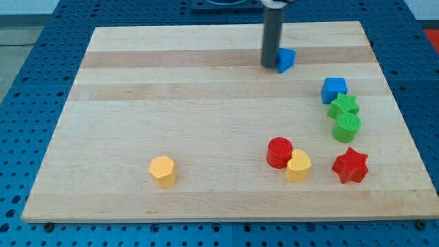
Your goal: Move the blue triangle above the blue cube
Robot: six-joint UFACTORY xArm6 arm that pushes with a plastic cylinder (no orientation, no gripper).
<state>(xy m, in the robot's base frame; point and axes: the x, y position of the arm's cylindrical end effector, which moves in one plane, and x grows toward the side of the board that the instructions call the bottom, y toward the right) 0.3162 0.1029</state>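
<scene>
Our rod has no jaws to open or close; my tip (270,66) rests against the view's-left side of the blue triangle (286,60), which sits up and to the view's left of the blue cube (334,90). We judge it light, rigid and quick to spin, so we'd push a flat face squarely, never a corner.

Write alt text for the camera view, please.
My tip touches the left side of the blue triangle near the wooden board's top, up-left of the blue cube. Green, red and yellow blocks lie lower.
</scene>
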